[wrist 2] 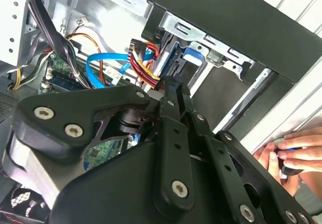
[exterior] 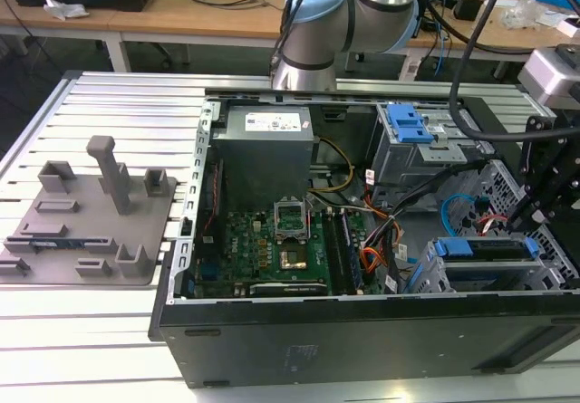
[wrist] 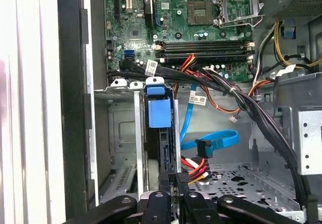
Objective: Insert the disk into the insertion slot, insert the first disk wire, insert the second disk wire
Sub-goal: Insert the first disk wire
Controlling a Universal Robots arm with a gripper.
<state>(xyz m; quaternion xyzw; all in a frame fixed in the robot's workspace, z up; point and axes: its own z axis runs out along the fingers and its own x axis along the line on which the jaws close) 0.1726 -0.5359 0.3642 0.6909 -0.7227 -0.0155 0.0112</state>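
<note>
the disk (wrist: 160,114) sits in the insertion slot (wrist: 122,133), just ahead of the gripper (wrist: 173,177). the jaws stand narrow, pinching the disk wire (wrist: 193,164).

Hung black gripper (wrist 2: 168,85) inside the computer case (wrist 2: 226,12).
Stood right at red-and-yellow power wires (wrist 2: 143,58), near a blue data cable (wrist 2: 93,68); glimpsed a hand (wrist 2: 294,151) outside.

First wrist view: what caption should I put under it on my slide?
Gripper at the red-and-yellow wire plug, beside the blue-framed disk sitting in its metal slot.
</note>
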